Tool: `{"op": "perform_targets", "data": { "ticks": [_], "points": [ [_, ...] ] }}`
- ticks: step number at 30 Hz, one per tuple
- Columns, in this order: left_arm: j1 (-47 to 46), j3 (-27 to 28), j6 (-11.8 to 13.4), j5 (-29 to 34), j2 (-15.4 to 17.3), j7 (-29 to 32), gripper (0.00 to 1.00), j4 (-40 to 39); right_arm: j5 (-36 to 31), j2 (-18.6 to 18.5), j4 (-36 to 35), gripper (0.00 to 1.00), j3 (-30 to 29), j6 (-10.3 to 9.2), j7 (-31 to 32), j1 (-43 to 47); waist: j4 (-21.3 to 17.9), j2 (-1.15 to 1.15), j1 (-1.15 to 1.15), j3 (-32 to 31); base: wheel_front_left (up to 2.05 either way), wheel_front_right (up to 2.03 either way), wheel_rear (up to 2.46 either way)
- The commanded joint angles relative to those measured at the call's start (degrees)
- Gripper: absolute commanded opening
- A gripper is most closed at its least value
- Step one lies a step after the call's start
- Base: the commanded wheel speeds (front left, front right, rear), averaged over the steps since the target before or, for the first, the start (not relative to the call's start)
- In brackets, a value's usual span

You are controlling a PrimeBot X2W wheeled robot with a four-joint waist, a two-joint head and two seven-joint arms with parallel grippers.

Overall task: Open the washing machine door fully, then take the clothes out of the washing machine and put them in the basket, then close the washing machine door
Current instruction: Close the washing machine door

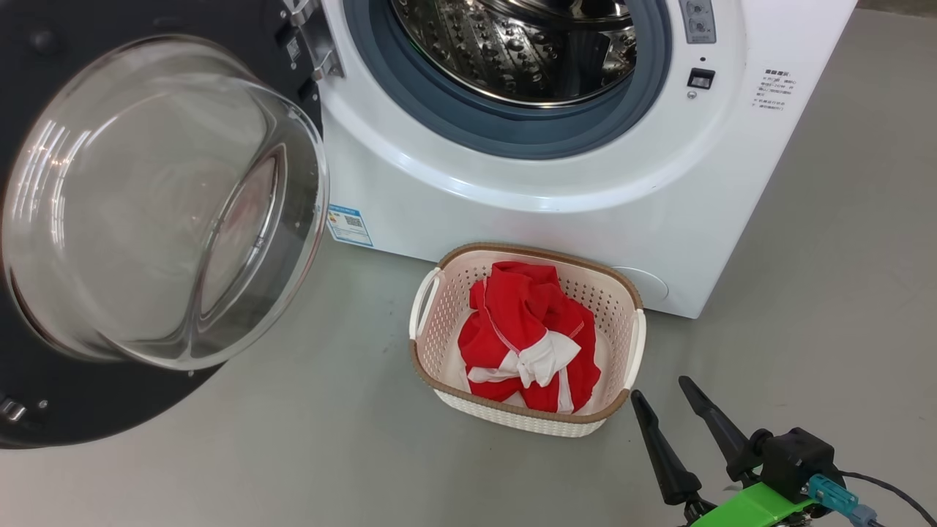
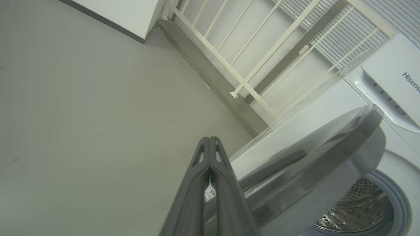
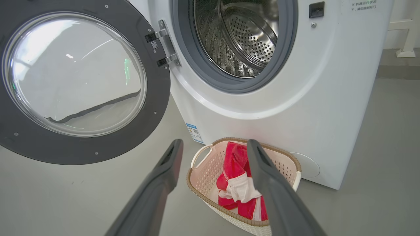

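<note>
Grey smooth floor (image 1: 293, 454), white washing machine (image 1: 556, 219) facing us. We note its door (image 1: 161, 212) swung wide on the left hinge. The drum (image 1: 527, 51) shows bare steel, with no fabric that we can see. Clothes (image 1: 527, 329) lie bunched inside the basket (image 1: 439, 322), which stands on the floor just in front of the machine, below the opening. Right gripper (image 1: 661, 388) hangs near the basket's corner, fingers apart, holding nothing. Left gripper (image 2: 210, 139) has its fingers pressed together, empty, close to the door's outer side. We judge that only the closing remains. Risks: the shut fingers may skid off the glossy rim; a weak push may leave the latch uncaught; the swinging door may clip the basket.
</note>
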Motion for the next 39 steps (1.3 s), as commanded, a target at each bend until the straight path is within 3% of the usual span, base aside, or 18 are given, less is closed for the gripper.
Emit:
{"op": "perform_targets", "data": {
  "ticks": [1,9,19,31,39],
  "points": [
    [1.3,0.1,-0.3,-1.0,4.8,1.7,0.00,-2.2,-0.6,-0.1,-1.3,1.00,1.3,0.42,-0.4,-1.1,0.0,0.00,0.00,0.0,0.00,0.00,0.00],
    [7.4,-4.7,-0.3,-8.6,6.0,9.9,0.00,-8.6,-0.6,-0.2,-1.4,1.00,1.0,0.42,-0.4,-0.8,-0.4,0.00,0.00,-0.3,0.00,0.00,0.00],
    [14.2,-10.4,-0.3,-15.4,7.2,12.5,0.00,-19.1,-0.4,-0.1,-1.4,1.00,0.6,0.42,-0.4,0.0,-0.5,0.00,0.00,-1.8,0.00,0.00,0.00],
    [20.4,-16.2,-0.3,-23.0,9.6,11.8,0.00,-33.2,-0.3,0.1,-1.9,1.00,-0.4,0.42,-0.4,0.9,-1.4,0.00,0.00,-3.1,0.00,0.00,0.00],
    [21.8,-20.4,-0.3,-24.7,10.6,9.4,0.00,-39.4,-0.4,0.2,-2.0,1.00,-0.4,0.42,-0.4,0.8,-2.4,0.00,0.00,-3.1,0.00,0.00,0.00]
  ]
}}
